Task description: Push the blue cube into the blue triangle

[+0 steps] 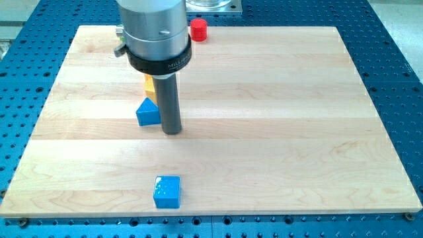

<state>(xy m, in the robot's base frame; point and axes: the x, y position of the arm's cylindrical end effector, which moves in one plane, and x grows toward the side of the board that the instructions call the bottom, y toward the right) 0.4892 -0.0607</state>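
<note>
Nearest the view's bottom, the blue cube (166,192) sits alone on the wooden bench (277,132), close to its front edge and well apart from everything else. Farther up, almost straight above it and a little toward the view's left, lies the blue triangle (147,112), so the cube has to travel toward the view's top. My tip (172,132) stands just beside the triangle's right side, between the two blocks' rows but on the wrong side of the cube: to push, it would need to get below the cube first, going round rather than over it. There is no claw on this rod, so nothing is spread or pinching. Behind the triangle a yellow block (151,88) peeks out, its shape mostly hidden by the rod. Farthest, a red cylinder (198,30) rests at the bench's top edge.
</note>
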